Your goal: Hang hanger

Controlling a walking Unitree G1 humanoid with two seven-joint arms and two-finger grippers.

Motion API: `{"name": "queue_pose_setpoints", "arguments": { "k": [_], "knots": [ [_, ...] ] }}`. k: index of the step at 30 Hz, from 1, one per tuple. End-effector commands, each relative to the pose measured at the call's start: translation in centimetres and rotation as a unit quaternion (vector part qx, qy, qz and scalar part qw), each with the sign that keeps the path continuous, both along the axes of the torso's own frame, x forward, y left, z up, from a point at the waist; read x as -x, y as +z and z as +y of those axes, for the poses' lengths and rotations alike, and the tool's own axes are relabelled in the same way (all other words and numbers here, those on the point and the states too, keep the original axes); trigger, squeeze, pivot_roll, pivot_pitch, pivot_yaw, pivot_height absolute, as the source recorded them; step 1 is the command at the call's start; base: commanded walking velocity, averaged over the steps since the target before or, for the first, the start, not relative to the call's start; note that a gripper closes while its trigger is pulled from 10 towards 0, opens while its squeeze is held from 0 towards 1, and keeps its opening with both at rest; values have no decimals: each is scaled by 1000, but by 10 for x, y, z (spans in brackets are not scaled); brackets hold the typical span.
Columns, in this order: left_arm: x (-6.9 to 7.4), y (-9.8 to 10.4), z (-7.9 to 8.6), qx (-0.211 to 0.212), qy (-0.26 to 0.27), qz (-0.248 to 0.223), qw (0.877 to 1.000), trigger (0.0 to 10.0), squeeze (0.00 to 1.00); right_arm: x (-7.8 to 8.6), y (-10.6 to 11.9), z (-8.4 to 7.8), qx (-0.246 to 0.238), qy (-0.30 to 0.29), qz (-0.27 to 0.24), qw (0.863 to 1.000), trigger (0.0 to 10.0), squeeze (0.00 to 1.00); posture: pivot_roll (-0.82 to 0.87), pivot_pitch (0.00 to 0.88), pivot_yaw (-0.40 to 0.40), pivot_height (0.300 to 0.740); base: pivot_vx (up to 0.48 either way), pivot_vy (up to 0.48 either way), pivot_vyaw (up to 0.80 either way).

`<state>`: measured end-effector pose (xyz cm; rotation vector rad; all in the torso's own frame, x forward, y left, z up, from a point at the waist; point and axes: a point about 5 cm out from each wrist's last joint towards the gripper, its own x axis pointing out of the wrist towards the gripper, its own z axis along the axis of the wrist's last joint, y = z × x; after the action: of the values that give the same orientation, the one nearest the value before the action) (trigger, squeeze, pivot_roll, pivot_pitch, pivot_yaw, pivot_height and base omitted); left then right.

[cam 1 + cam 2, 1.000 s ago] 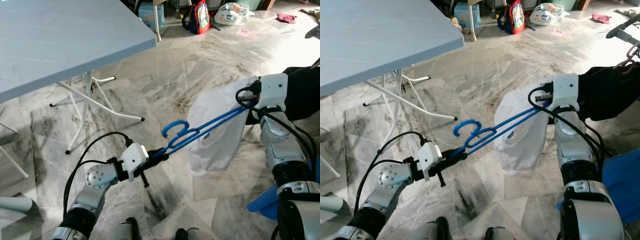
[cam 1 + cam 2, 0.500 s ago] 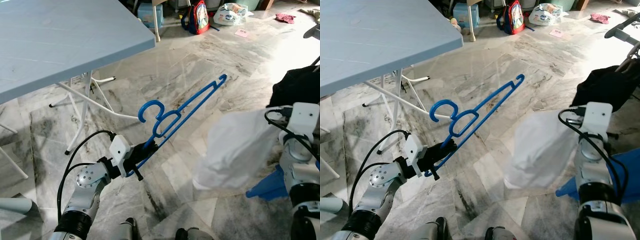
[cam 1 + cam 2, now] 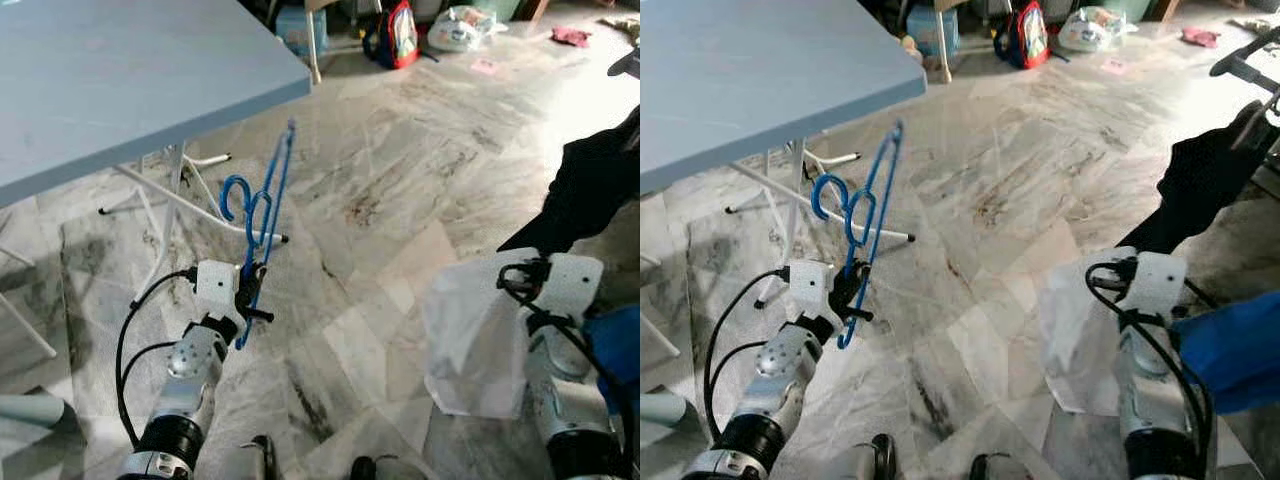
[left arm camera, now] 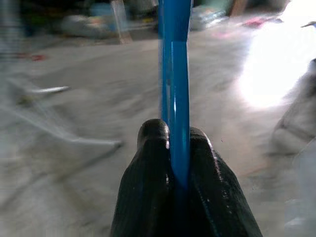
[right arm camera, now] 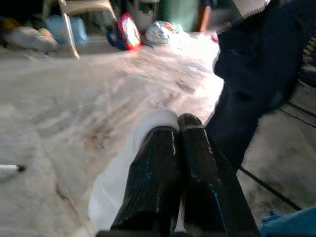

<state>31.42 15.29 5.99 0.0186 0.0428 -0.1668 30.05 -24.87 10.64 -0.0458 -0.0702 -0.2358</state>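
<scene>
marble floor | on it: folding table, backpack, plastic bag

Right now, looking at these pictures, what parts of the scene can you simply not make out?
- Where the blue hanger should hang: the dark garment is cut by the eye views' right edge.
- The floor in the left wrist view is blurred behind the left gripper.
- The far clutter by the red backpack is too small.

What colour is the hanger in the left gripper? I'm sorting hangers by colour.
Blue. The hanger, pinched in the left gripper, shows best in the left eye view.
</scene>
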Motion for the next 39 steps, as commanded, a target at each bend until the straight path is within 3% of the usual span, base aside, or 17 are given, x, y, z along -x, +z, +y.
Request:
{"name": "queue_pose_setpoints", "arguments": {
  "k": [1, 5, 10, 12, 13, 14, 20, 24, 31, 39],
  "knots": [
    [6, -11, 13, -37, 53, 22, 998, 10000, 0, 3, 10, 4, -1, 13, -26, 1000, 0, 0, 13, 153, 1, 740, 0, 0, 0],
    [15, -17, 25, -77, 91, 28, 993, 10000, 0, 5, 14, 19, -17, 42, -40, 998, 0, 0, 26, 154, 8, 740, 0, 0, 0],
    [20, -21, 34, -88, 115, 34, 989, 10000, 0, 5, 17, 36, -27, 77, -49, 995, 0, 0, 38, 154, 20, 740, 0, 0, 0],
    [24, -19, 36, -104, 123, 23, 987, 10000, 0, 7, 21, 54, -35, 114, -60, 991, 2235, 0, 45, 156, 26, 740, 0, 0, 0],
    [24, -19, 36, -101, 123, 22, 987, 10000, 0, 8, 21, 60, -38, 122, -63, 990, 8157, 0, 52, 157, 31, 740, 0, 0, 0],
    [25, -19, 37, -99, 124, 22, 987, 10000, 0, 8, 22, 63, -41, 127, -64, 989, 10000, 0, 52, 157, 31, 740, 0, 0, 0],
    [16, -4, 42, -85, 138, 8, 987, 10000, 0, 8, 24, 84, -33, 168, -63, 983, 10000, 0, 71, 156, 27, 740, 0, 0, 482],
    [12, 8, 45, -76, 140, -7, 987, 10000, 0, 2, 29, 85, -33, 172, -66, 982, 10000, 0, 92, 153, 25, 740, 0, 0, 800],
    [14, 10, 54, -62, 152, 4, 986, 10000, 0, -4, 34, 89, -35, 180, -74, 980, 10000, 0, 109, 149, 31, 740, 0, 0, 800],
    [15, 17, 44, -42, 142, -7, 989, 10000, 0, -5, 38, 101, -49, 201, -83, 975, 10000, 0, 120, 144, 27, 740, 0, 0, 700]
  ]
}}
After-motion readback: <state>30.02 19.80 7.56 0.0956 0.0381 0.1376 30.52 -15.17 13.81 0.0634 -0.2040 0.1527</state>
